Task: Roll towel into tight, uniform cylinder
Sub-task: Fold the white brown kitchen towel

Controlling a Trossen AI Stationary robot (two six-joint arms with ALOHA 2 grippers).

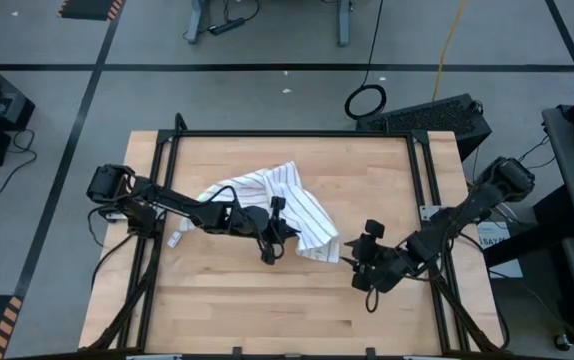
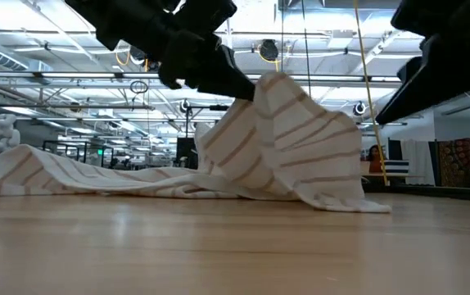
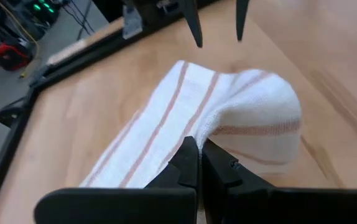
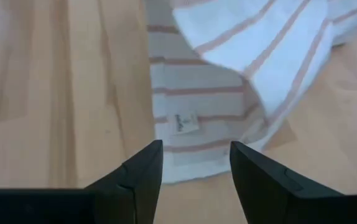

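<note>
Pinching the towel (image 3: 228, 118), the left gripper (image 3: 200, 155); right gripper (image 4: 194, 165) parted, empty, facing an unreadable tag (image 4: 183, 122).

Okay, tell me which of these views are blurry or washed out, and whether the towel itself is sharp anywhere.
High view: evenly lit, the towel crisp on the table. Low view: bright ceiling lights glare behind, near tabletop soft. Left wrist view: towel stripes fairly clear, left gripper shut on a fold. Right wrist view: right gripper open and dark against soft, slightly blurred cloth.
</note>
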